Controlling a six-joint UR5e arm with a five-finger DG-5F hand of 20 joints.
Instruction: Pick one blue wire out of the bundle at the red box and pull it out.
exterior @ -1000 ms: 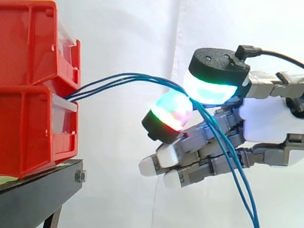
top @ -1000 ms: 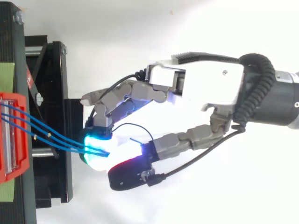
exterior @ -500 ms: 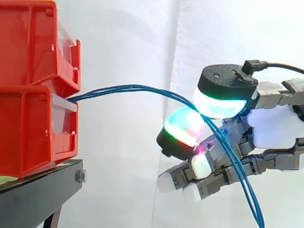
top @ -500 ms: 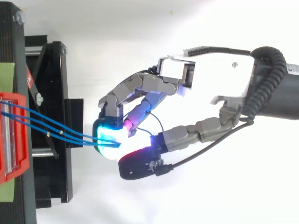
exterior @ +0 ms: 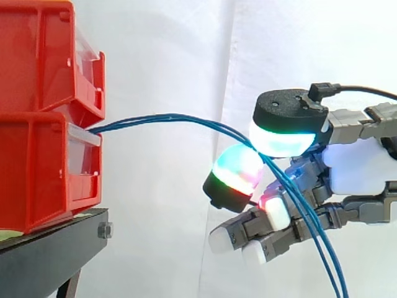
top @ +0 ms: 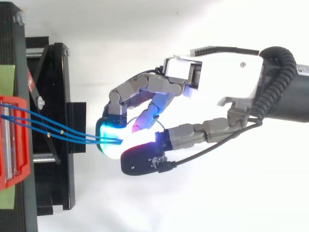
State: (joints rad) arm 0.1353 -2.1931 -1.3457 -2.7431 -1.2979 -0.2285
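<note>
Over the last second the robot hand [exterior: 353, 167] has drawn back from the red box [exterior: 37, 167]. In the last half-second it has hardly travelled, and what has changed since is the pinch. In the top view the thumb's dark-backed pad has swung in against the cyan-glowing fingertip [top: 110, 140], tightening the pinch where they already met. The robot hand is now closed narrow on the blue wires [exterior: 167, 118], with its other fingers curled loosely beneath.

The wires leave the box well beyond the fingertips and arc across the open space towards the robot hand. They pass between the two glowing pads and hang down under the palm. They lie closer together and flatter than before, which we read as slack being taken up.

All three strands converge at the pinch and the pads hide the contact, so we cannot tell whether one wire is held or the whole bundle. Their far ends still sit in the box, so nothing is out yet. We judge the grasp made and the pull barely begun. If more than one strand is trapped, pulling would drag the bundle rather than free a single wire.
</note>
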